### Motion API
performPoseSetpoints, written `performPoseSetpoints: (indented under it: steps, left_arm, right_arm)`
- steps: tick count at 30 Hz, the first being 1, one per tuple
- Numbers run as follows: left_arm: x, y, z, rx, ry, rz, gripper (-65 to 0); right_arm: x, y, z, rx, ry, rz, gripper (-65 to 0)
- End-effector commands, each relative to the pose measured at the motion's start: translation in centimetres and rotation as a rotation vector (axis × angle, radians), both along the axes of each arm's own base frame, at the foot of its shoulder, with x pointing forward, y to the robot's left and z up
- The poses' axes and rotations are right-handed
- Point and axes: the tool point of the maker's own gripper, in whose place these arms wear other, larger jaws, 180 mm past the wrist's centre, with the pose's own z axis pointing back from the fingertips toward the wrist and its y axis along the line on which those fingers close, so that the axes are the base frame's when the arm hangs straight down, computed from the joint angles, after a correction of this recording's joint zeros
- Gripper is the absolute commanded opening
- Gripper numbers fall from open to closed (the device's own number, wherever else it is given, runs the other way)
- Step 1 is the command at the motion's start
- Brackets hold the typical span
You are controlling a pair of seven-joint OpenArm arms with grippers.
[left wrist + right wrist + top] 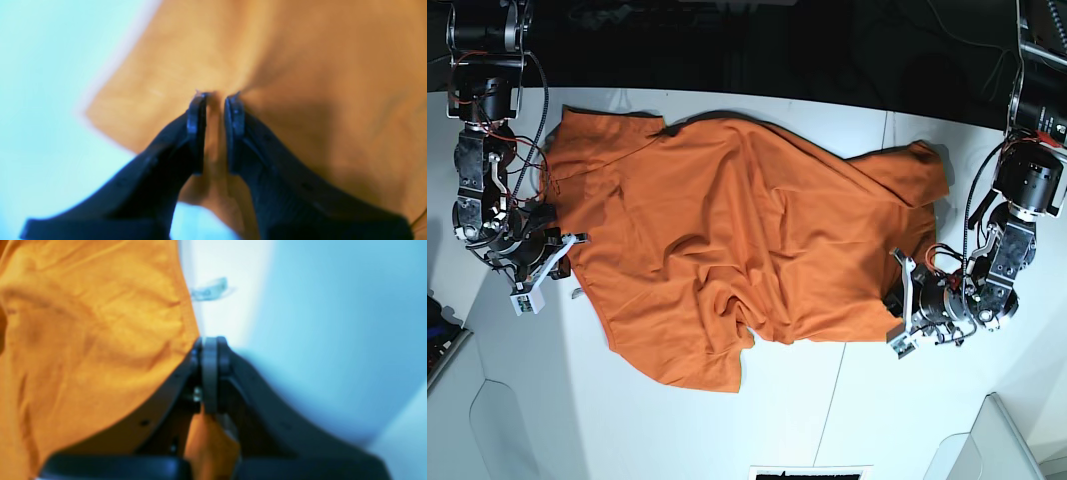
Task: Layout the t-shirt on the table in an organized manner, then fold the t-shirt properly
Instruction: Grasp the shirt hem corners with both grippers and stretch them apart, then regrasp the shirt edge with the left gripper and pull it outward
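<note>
Left claw (215, 100) nearly closed, pinching a fold of the orange t-shirt (747, 240). Right claw (210, 346) clamped tight on the shirt's hem. Shirt spread rumpled across the white table (827, 420), stretched between both arms.

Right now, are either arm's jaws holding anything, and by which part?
Both hold the t-shirt by its edges: the left gripper pinches a fold of cloth, the right gripper the hem.

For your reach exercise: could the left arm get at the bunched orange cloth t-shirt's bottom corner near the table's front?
Probably not yet: the left gripper is shut on the t-shirt edge; the corner lies uncovered.
</note>
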Motion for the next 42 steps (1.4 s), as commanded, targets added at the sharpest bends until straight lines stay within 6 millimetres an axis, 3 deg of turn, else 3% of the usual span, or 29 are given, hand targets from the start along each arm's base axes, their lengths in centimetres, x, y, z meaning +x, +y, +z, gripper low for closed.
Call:
performPoseSetpoints:
  steps: [1,5,8,10,12,16,20,24,28,35,42]
  left_arm:
    - [2.5,0.6,3.3,-0.005,-0.088,0.030,-53.9]
    - [3.8,2.4,5.9,0.019,-0.104,0.096,-53.9]
    - [2.8,3.6,7.2,-0.034,-0.091,0.121,-53.9]
    - [1.4,3.8,7.3,-0.078,-0.061,0.109,-53.9]
    - [-0.1,3.6,6.2,-0.092,-0.025,0.078,-53.9]
    - [-3.0,2.3,2.5,-0.117,0.058,0.055,-53.9]
    - [-5.3,0.3,-1.2,-0.144,0.133,0.045,-53.9]
    - [-7.1,1.2,-4.5,-0.089,0.206,0.071,-53.9]
    - [-7.4,2.4,-5.1,-0.063,0.222,0.095,-53.9]
    - [-3.8,1.0,-2.2,-0.075,0.107,0.054,-53.9]
    - [0.2,1.6,2.8,-0.088,0.025,0.077,-53.8]
  right_arm:
    - [1.5,-0.8,2.2,0.006,-0.066,-0.020,-65.0]
    - [2.1,-0.3,4.0,0.072,-0.118,-0.013,-65.0]
    - [2.5,0.7,5.9,0.139,-0.160,-0.002,-65.0]
    - [2.6,2.4,6.8,0.197,-0.179,0.049,-65.0]
    - [2.4,4.3,6.8,0.226,-0.181,0.108,-65.0]
    - [1.9,7.2,4.8,0.236,-0.130,0.146,-65.0]
    - [1.0,8.2,2.0,0.167,-0.069,0.188,-65.0]
    - [0.1,6.5,-0.5,0.076,0.000,0.183,-65.0]
    - [-0.4,2.7,-1.1,0.027,0.027,0.141,-65.0]
    - [-0.1,-2.3,0.7,0.027,-0.002,0.053,-65.0]
    - [0.6,-2.5,1.9,0.082,-0.039,0.024,-65.0]
